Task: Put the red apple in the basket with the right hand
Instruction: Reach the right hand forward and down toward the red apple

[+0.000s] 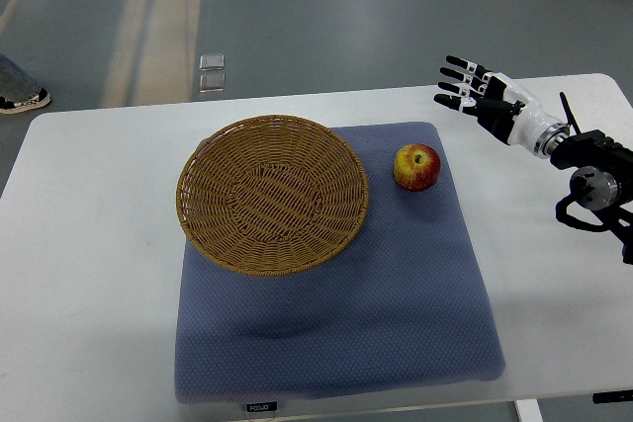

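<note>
Red apple [416, 166] sits beside your round woven wicker basket [272, 194] on blue mat [336, 284]; right hand [482, 96] hovers apart, fingers spread, empty.

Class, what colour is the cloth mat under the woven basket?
Blue, finely dotted cloth mat, clearest in the top view.

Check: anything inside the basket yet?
Nothing inside the basket; its woven bottom shows bare. The red apple sits outside, on the blue mat. Whatever is under the basket is covered.
</note>
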You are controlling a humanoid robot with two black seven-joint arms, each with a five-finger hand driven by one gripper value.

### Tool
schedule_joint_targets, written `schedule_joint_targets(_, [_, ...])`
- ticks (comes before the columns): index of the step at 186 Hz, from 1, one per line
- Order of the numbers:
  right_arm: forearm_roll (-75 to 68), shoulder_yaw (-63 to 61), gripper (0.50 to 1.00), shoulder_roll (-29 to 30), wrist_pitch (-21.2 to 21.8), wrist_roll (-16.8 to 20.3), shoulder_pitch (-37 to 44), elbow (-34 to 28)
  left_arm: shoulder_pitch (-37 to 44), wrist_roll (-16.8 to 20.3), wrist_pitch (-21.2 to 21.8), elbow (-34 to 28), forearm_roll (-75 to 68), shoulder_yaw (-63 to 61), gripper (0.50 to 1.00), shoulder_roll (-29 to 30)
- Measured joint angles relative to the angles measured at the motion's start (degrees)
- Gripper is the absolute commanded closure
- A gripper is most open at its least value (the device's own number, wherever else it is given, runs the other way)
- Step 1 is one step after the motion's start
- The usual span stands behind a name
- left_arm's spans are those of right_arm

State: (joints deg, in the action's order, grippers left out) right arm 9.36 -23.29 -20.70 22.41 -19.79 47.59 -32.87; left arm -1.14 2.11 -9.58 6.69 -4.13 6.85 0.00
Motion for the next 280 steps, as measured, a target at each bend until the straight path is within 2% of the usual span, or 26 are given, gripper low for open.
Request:
schedule_joint_targets(51, [11.62,0.39,0.579,-1.49,1.66,-0.10,1.68,-0.31,0.01,0.00,0.00,0.07,0.00,0.00,0.500,0.00])
schedule_joint_targets(73, [22.57,0.44,0.579,-2.47,1.79,-0.39,3.10,-1.27,-0.01,-0.01,0.00,0.08,0.00,0.00,0.500,0.00])
schedule_joint_targets(108, [38.31,0.53,0.579,-5.20,3.40,-2.43,4.78,-5.17,0.01,-0.08,0.00,0.09,0.00,0.00,0.500,0.00])
schedule_joint_targets(172, [56.03,0.62,0.579,-7.40,3.83,-2.71,6.22,-12.29,0.00,-0.09,0.00,-0.18,-0.01,0.00,0.500,0.00])
schedule_joint_targets(192, [59.73,0.71,0.579,-6.88,2.38,-2.66,6.22,-12.62,-0.01,-0.09,0.00,-0.18,-0.01,0.00,0.500,0.00])
schedule_joint_targets(245, [63.04,4.06,0.579,-6.12,-6.36,-2.53,6.41,-12.66,-0.04,-0.09,0.00,0.15,-0.02,-0.05,0.500,0.00])
schedule_joint_targets(280, [65.80,6.52,0.579,-5.61,-7.95,-2.54,6.84,-12.66,0.00,-0.09,0.00,0.17,-0.02,-0.06,0.500,0.00])
